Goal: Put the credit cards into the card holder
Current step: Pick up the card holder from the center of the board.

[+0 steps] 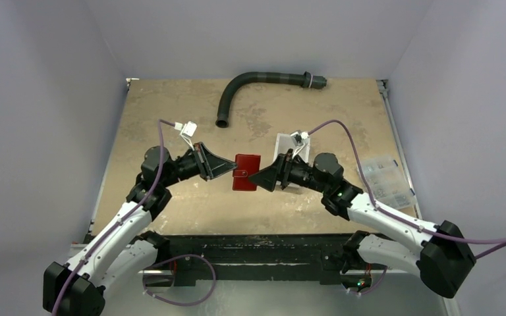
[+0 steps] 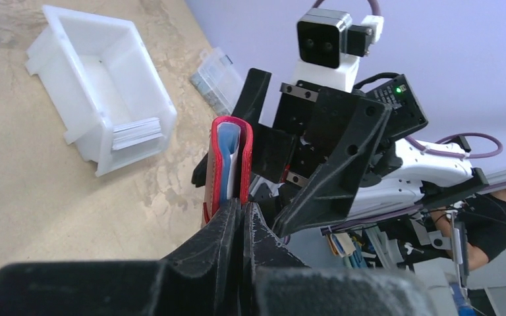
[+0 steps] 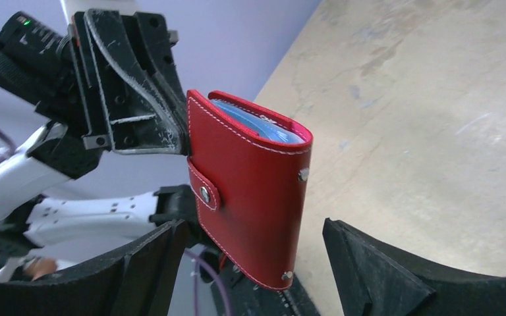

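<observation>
Table: worn tan board (image 1: 171, 112), blotchy with pale scuffs, with a metal strip along each side edge.
Room: plain pale lavender walls (image 1: 46, 79) box the table in on three sides. The left wrist view also catches someone in a dark shirt (image 2: 497, 227) off past the edge.
Card holder: the red wallet (image 1: 246, 172) is held up off the table about mid-board, between the two arms. It's folded closed with the snap tab across the front, and bluish clear sleeves peek out of the top edge.
Left gripper: the left gripper (image 2: 242, 209) has its fingers pinched together on one edge of the wallet, so it's carrying the whole thing.
Right gripper: the right gripper (image 1: 255, 178) is nose to nose with the left one. Its fingers (image 3: 151, 263) are spread wide, with the wallet in the gap, and neither looks to be pressing on it.
Credit cards: a pale grey stack (image 2: 135, 133) sits at one end of the white bin (image 2: 105, 79), on the table behind the right arm and well apart from the wallet.
Other stuff: a clear compartment box (image 1: 385, 179) sits near the right edge of the table, and a black curved hose (image 1: 250, 82) lies along the far side.
</observation>
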You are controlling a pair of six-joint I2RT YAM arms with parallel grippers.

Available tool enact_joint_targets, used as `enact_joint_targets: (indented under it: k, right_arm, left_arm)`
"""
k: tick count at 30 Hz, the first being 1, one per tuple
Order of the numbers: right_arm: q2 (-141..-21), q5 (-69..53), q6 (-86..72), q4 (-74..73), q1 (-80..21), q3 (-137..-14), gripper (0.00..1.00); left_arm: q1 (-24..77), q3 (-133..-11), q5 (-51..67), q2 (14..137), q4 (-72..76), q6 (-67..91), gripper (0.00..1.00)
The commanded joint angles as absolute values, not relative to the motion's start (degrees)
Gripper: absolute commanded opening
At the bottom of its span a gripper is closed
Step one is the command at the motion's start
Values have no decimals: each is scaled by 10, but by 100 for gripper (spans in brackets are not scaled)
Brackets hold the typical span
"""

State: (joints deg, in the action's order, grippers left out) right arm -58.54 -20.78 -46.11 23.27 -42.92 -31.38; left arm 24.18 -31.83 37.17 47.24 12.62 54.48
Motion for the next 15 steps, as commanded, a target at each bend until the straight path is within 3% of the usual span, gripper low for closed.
enact_joint_targets:
  k: [1, 8, 12, 15]
  right_arm:
    - [-606, -283, -511, 364, -417, -326, 82]
    - [-604, -323, -585, 508, -404, -292, 49]
    - [-591, -335, -572, 502, -405, -299, 47]
    - [-588, -329, -565, 473, -403, -309, 30]
  left_arm:
    - [245, -358, 404, 482, 176, 564, 0]
    - [245, -358, 410, 487, 173, 562, 0]
    - [246, -363, 423, 495, 198, 577, 0]
    - [246, -386, 413, 499, 153, 548, 0]
